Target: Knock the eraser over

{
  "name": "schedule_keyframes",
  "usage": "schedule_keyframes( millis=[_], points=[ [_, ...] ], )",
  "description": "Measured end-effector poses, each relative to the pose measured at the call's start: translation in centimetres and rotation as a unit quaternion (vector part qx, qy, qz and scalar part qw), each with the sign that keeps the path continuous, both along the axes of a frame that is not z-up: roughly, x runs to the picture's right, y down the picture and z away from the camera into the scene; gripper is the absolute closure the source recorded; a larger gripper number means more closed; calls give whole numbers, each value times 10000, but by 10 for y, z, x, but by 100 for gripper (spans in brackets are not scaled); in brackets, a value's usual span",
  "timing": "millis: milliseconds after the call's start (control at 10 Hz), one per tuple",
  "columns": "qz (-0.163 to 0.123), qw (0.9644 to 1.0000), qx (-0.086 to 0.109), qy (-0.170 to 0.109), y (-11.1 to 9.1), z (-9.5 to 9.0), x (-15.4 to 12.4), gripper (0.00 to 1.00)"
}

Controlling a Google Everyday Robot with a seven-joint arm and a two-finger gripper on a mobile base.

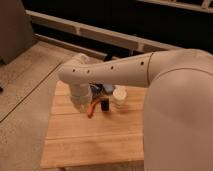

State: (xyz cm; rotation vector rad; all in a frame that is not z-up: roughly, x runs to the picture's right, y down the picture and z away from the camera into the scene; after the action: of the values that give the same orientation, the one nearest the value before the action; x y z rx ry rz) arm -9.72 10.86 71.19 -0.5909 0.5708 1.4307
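Wooden slat table (85, 145) on a speckled floor (25, 90). A pale rail (90, 34) runs across a dark background behind it.

Eraser (105, 105): small black block, standing upright on the far half of the table. Not knocked over.

Stick (92, 107): thin, orange-red, just beside the eraser at its 9 o'clock and tilted. Upper end leans toward the eraser and lower end points to 7 o'clock. Cannot tell if the two touch.

Cup (119, 95): white, upright, taller and much wider than the eraser, just beside it at its 2 o'clock. Contact not clear either.

My gripper (98, 92): well above the table at the eraser's 9 o'clock, level with it in the view. It shows only as the white lower end of my wrist. How wide it stands I cannot tell, nor whether it touches the eraser.

My wrist (80, 96): white, dropping straight down toward the table at the eraser's 9 o'clock, beyond the stick. It hides part of the table's far left.

My arm (115, 72): white tube with small dark holes, crossing the view above all three things from the 3 o'clock side. Its big shell (180, 115) fills the right of the view and covers the table's right edge.
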Motion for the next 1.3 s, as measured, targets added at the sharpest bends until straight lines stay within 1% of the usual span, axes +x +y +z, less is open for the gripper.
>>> schedule_keyframes(
  millis=[100, 200, 500, 600, 900, 1000, 1300],
  points=[
    [1, 10000, -56, 77, 2, 4, 6, 100],
    [14, 9994, -199, 282, 8, 17, 22, 100],
    [91, 9976, -373, 569, 11, 42, 40, 100],
    [105, 9975, -414, 571, 11, 48, 40, 100],
    [388, 9956, -676, 520, 18, 71, 47, 100],
    [431, 9951, -735, 503, 19, 76, 50, 100],
    [414, 9932, -963, 512, 19, 93, 62, 100]
  ],
)
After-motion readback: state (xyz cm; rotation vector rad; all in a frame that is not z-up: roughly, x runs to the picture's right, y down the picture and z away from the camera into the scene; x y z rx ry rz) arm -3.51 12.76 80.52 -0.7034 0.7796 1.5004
